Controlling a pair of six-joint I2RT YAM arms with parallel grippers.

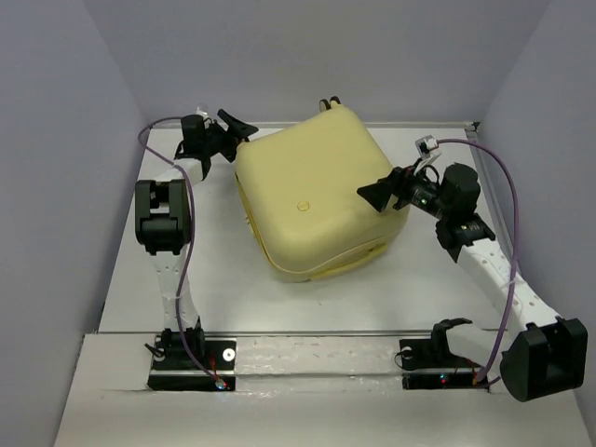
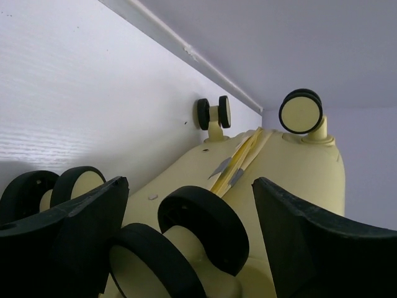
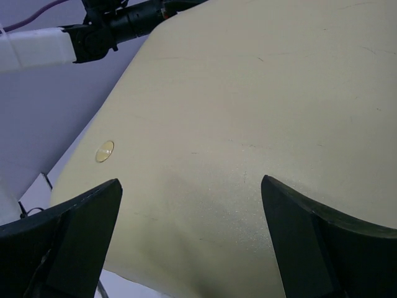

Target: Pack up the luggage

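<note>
The luggage lies closed on the table, mid-rear; the left gripper gapes empty at its far-left corner; the right gripper hangs spread, holding nothing, over its lid; the left wrist and top external views show the wheels (black-and-cream).

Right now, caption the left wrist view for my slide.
Open left pincer framing black-and-cream wheels of the pale-yellow luggage.

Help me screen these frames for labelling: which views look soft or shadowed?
Left wrist: nearest wheel and left gripper fingers blurred, far wheels sharper. Right wrist: right gripper fingers dark and soft, luggage evenly lit. Top external: even light, faint shadows.
</note>
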